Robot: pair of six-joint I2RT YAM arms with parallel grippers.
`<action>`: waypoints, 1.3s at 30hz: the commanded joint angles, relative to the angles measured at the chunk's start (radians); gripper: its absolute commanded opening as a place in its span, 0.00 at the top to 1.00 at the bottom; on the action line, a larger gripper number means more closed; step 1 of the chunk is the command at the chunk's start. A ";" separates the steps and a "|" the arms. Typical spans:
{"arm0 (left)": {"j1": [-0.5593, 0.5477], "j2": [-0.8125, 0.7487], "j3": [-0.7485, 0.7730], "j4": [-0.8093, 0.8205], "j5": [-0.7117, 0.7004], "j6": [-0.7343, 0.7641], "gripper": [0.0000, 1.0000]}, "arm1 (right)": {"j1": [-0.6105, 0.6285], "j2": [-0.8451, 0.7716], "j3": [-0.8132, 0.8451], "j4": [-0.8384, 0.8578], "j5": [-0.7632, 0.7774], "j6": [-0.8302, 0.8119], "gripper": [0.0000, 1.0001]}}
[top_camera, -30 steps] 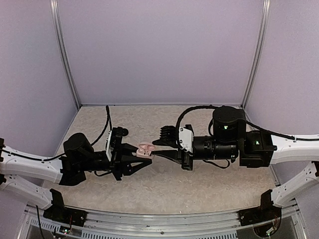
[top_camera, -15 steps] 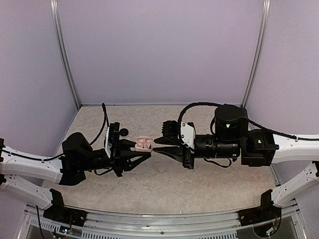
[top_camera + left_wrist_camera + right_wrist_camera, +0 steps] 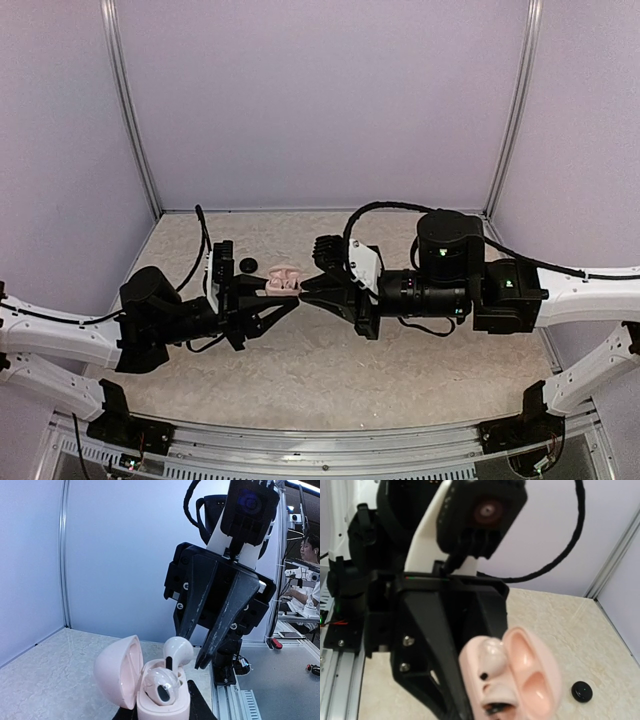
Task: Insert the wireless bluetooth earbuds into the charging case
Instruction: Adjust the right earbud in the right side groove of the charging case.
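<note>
At mid-frame from above, the left gripper [image 3: 279, 297] clamps its jaws on the open pink charging case [image 3: 283, 281] over the surface [image 3: 330, 370]. One pale earbud [image 3: 161, 685] sits seated inside, and a second earbud [image 3: 177, 651] stands half in at the right gripper [image 3: 306, 287], whose jaws are still closing.

1. A pale speckled counter [image 3: 330, 370] fills the lower middle of the top view.
2. A small black round puck [image 3: 248, 264] lies on it, left of centre.
3. Lavender wall panels [image 3: 320, 100] rise behind, between metal posts [image 3: 130, 110].
4. A person [image 3: 311, 547] shows at the left wrist view's right edge.
</note>
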 commanded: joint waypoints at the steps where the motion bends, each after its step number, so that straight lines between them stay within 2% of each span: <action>1: -0.010 -0.010 0.002 0.003 -0.012 0.029 0.93 | 0.005 0.007 0.027 0.026 0.027 0.013 0.86; 19: -0.033 -0.003 0.014 -0.025 0.006 0.061 0.93 | 0.005 0.021 0.021 0.028 0.057 -0.008 0.92; 31: -0.025 -0.001 -0.007 0.036 0.154 0.041 0.93 | 0.006 0.006 0.014 0.007 0.057 -0.042 0.90; 39: -0.017 -0.002 -0.006 0.042 0.176 0.031 0.93 | 0.005 0.001 0.019 -0.014 0.057 -0.049 0.87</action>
